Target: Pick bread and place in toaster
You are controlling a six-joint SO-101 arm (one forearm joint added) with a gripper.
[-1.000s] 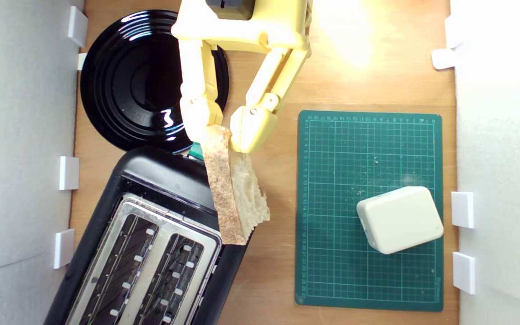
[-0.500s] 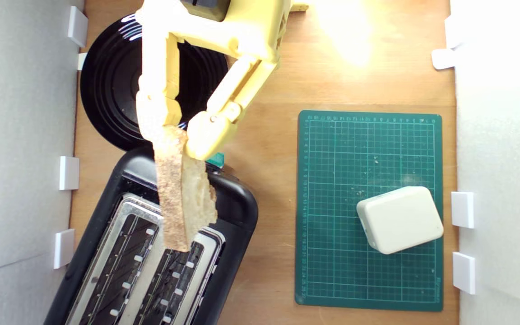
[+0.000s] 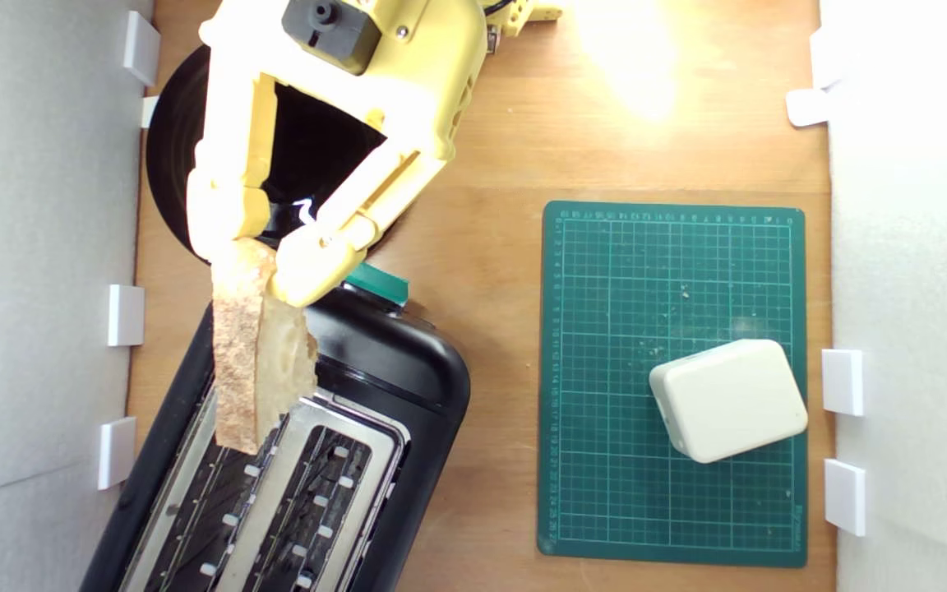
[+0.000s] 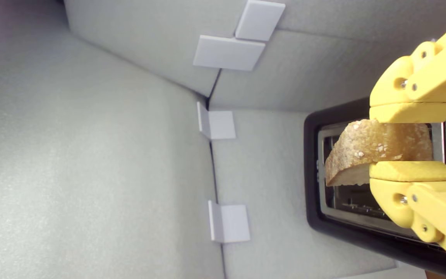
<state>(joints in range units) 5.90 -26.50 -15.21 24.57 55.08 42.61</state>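
The bread [image 3: 256, 353] is up in the air, folks, and we have it pinched at its narrow end by our yellow gripper [image 3: 253, 251], both pads clamped flat against the faces of the slice. It hangs crust-side out over the toaster [image 3: 391, 378], above the slot nearer the exterior view's left, though in that view its long edge looks a touch skewed to the slot. In the wrist view we see the bread [image 4: 374, 149] squeezed between the two pads with the silver top just behind it. We judge this slice light and airy, soft in the crumb and firmer along the crust, so a hard squeeze could crush it and crumbs may shed. Holding it near the top edge looks right to us: it leaves the free end clear to enter the slot.
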